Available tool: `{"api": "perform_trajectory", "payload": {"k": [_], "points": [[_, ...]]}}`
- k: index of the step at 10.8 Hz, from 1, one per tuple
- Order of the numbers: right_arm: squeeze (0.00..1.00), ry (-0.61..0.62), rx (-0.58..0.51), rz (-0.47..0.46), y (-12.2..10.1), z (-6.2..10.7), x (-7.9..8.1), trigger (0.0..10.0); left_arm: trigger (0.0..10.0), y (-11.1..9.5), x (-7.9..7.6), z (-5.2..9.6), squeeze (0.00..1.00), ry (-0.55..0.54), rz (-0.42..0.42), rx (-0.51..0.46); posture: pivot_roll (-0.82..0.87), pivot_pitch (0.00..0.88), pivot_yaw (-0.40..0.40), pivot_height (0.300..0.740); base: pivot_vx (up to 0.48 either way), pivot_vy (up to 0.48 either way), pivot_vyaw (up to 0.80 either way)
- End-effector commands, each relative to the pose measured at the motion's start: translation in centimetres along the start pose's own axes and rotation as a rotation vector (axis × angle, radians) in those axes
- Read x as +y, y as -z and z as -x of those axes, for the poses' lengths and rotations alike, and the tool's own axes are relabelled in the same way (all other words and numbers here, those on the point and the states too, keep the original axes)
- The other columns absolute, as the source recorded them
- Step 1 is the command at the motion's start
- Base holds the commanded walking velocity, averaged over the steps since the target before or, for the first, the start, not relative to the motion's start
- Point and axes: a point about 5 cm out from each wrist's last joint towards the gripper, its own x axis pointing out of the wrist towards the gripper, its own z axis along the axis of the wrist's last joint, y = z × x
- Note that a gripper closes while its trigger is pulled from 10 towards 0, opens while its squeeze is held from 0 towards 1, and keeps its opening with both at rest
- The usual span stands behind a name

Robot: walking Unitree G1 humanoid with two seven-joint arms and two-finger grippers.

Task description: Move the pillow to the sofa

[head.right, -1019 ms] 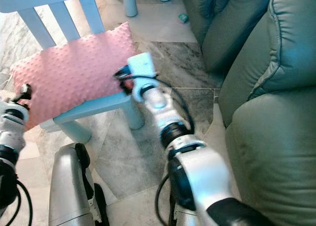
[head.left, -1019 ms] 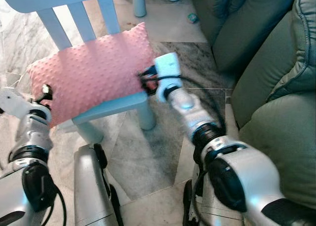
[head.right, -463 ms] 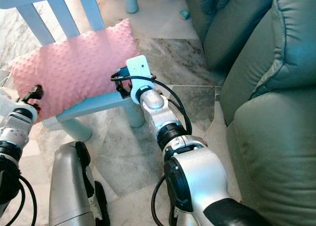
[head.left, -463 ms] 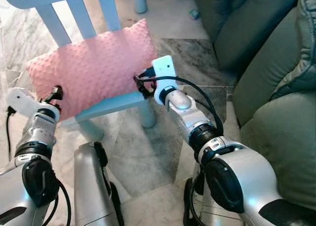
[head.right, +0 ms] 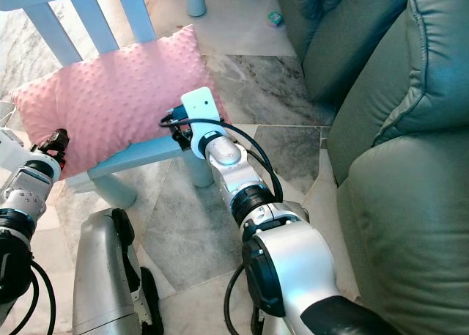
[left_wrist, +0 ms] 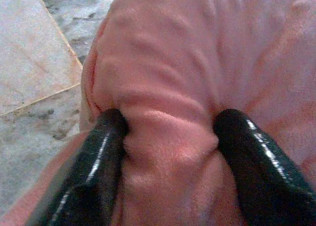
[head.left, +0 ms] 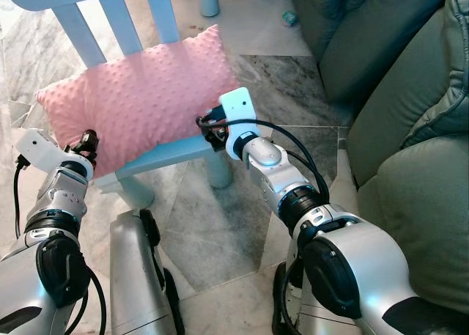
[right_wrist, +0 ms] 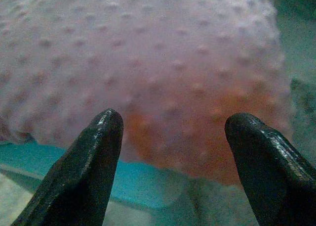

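Now the pink dotted pillow lies across the seat of the light blue chair, leaning up against the chair's back slats, with one corner hanging past the seat edge on the sofa's side. Left end effector is right on the pillow's near corner, the one farthest from the sofa, and its two black fingers are squeezed into the fabric, a fold of pink fleece bulging up between them, so it is clamped on the pillow. Over at the front edge of the seat, the right end effector sits just before the pillow's other near corner; from its wrist camera the fingertips stand wide apart, the pillow's bumpy surface and the blue seat edge showing between them, nothing gripped. A black cable loops off the right wrist. The grey-green sofa fills the side beyond the chair, well apart from the pillow, with marble floor tiles in between. A small teal object lies on the floor near the sofa's base; too small to tell what it is.
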Motion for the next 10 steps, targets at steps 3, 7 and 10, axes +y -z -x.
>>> {"api": "perform_trajectory", "payload": {"k": [3, 7, 10], "points": [[0.0, 0.09, -0.044, -0.019, -1.6, 0.0, -2.6, 10.0, 0.0, 0.0, 3.0, 0.8, 0.0, -0.061, -0.038, 0.026, 0.06, 0.409, 0.0, 0.44, 0.0, 0.0, 0.0], [0.0, 0.048, 0.052, -0.102, 0.3, 0.1, -1.5, 10.0, 0.0, -1.4, 6.1, 1.8, 0.0, -0.078, -0.205, 0.052, 0.12, 0.409, 0.001, 0.44, 0.0, 0.0, 0.0], [0.0, -0.011, 0.06, -0.102, 0.7, 0.0, 0.3, 10.0, 0.0, -2.9, 8.0, 2.5, 0.0, -0.089, -0.312, 0.077, 0.13, 0.421, 0.005, 0.44, 0.0, 0.0, 0.0]]}}
